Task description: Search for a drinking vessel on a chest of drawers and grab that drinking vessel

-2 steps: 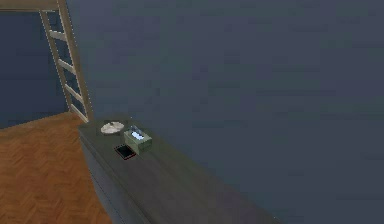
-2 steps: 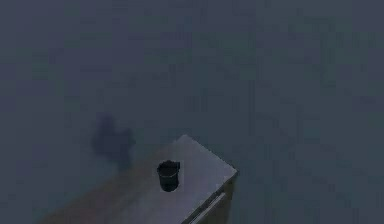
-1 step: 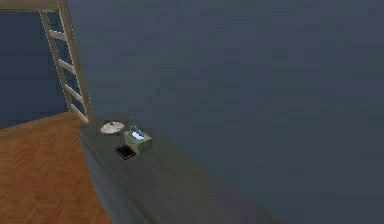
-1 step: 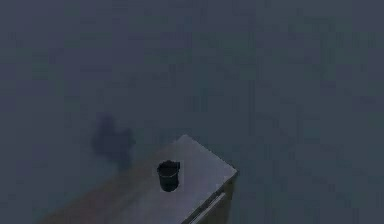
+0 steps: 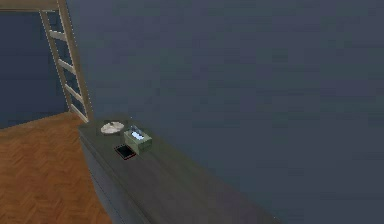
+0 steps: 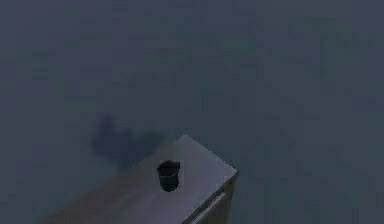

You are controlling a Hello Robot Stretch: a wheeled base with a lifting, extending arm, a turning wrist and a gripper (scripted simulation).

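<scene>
A small dark cup-like vessel stands upright on the grey top of a chest of drawers, near its end corner in the arm side view. In the forward view the same long grey top runs along the blue-grey wall. On its far end lie a pale round dish-like thing, a small light box-like thing and a flat dark item.
A tan wooden ladder slopes down from a beam at the forward view's left. Orange wood floor spreads left of the chest. A blue-grey wall rises behind the chest in the arm side view.
</scene>
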